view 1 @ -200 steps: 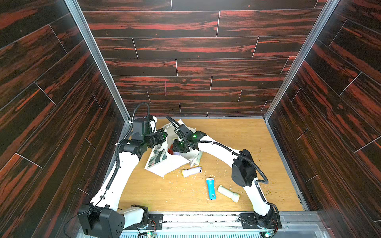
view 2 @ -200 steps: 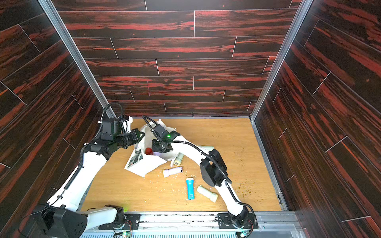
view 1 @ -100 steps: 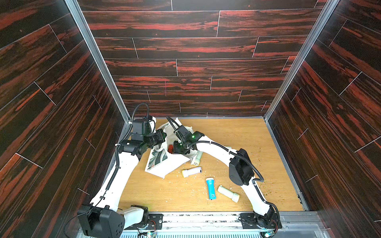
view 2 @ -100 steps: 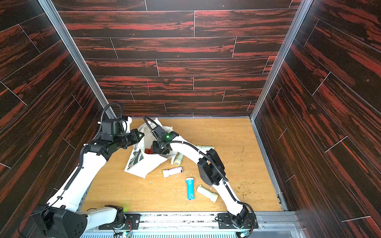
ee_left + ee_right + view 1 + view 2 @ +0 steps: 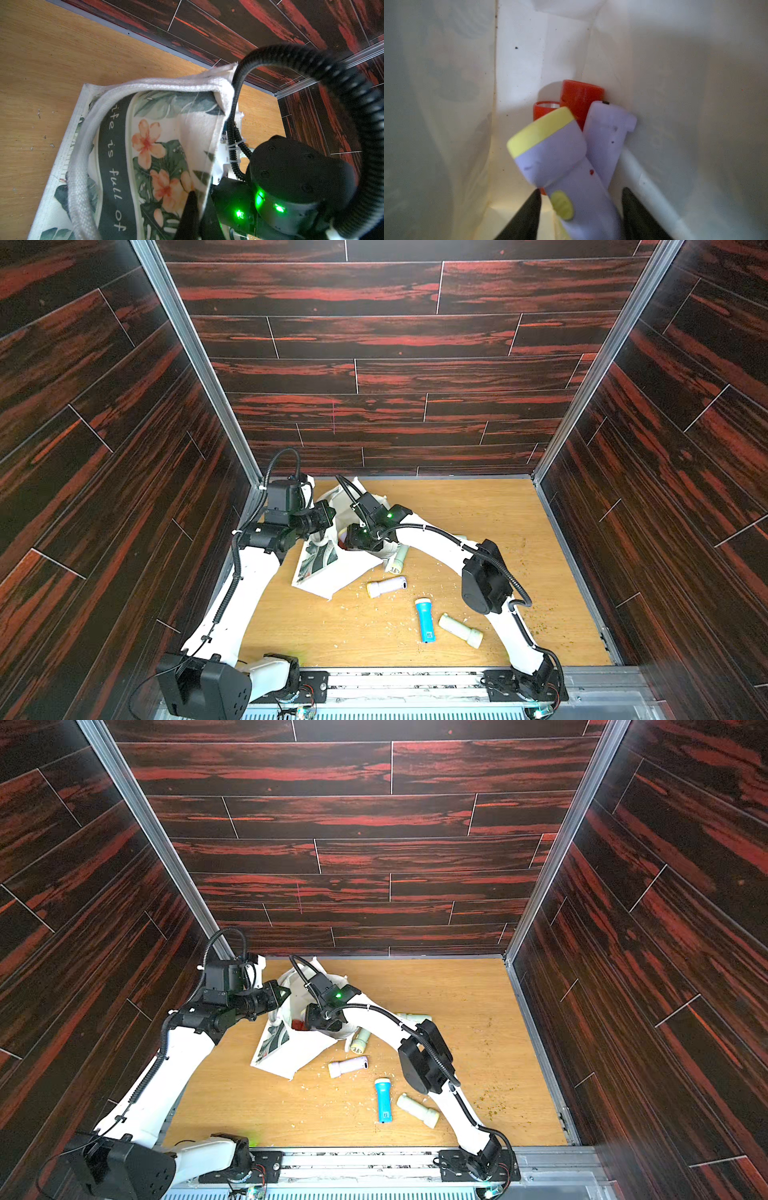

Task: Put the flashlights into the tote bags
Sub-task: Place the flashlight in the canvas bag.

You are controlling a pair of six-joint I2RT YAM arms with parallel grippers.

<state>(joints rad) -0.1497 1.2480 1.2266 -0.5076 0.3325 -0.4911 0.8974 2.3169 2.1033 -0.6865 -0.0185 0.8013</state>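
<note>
Wooden tabletop [image 5: 478,510] is bearing a tote bag [image 5: 328,578]; left gripper [image 5: 193,198] is pinching its rim, right gripper [image 5: 580,193] is gaping around a flashlight [image 5: 560,158] inside.

White script reading "life is full of" ran along a dark curved band [image 5: 115,145] printed on the off-white tote bag [image 5: 197,128], beside orange flowers [image 5: 145,143] and green leaves; the frame's edge cut the phrase off there. At about 4 o'clock from the bag, a blue flashlight [image 5: 424,616] carried a small dark mark near its tail, too small to read.
</note>
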